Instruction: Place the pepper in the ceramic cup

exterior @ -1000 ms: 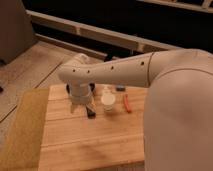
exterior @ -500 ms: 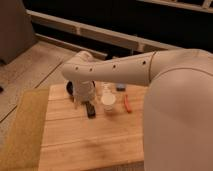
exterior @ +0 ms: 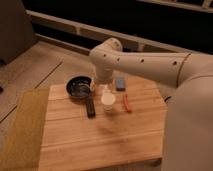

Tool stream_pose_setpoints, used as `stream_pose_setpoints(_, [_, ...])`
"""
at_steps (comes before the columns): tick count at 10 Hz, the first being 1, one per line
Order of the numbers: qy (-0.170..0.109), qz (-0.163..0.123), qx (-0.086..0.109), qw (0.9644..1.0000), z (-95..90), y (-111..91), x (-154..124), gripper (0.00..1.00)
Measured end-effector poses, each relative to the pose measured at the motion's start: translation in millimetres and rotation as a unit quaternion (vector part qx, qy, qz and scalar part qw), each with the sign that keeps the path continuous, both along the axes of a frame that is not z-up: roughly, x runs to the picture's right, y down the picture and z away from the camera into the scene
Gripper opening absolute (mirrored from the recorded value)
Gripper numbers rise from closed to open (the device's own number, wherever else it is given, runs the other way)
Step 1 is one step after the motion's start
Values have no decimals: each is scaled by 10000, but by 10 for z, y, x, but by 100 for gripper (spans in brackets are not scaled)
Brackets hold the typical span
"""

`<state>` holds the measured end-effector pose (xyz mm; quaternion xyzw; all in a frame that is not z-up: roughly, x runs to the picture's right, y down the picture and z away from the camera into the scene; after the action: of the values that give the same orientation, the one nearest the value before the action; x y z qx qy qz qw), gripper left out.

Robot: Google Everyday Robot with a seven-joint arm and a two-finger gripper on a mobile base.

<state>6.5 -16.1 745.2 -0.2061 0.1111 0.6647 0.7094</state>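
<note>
Pepper [exterior: 127, 102] not picked up; gripper [exterior: 104, 90] hangs high above the table, well clear of the cup [exterior: 108, 101].
Fingers apart, empty. Pepper lies on the counter [exterior: 75, 140] just camera-right of the cup, long axis near-to-far; reach must shift that way.

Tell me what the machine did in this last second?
The arm swung toward the picture's right, carrying the gripper from over the black pan to high above the table near the ceramic cup; the pan now shows. Nothing was grasped or released. The pepper, cup, pan and blue-grey block stayed put.
</note>
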Motion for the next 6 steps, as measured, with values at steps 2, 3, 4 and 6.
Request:
stream_pose_setpoints(2, [-71, 70, 238, 9997, -49, -75, 409, 65])
stream_pose_setpoints(3, [-92, 103, 327, 9994, -85, -71, 598, 65])
stream_pose_setpoints(4, [-101, 129, 393, 9991, -127, -64, 740, 65])
stream_pose_setpoints(6, [20, 210, 499, 9985, -310, 40, 1302, 65])
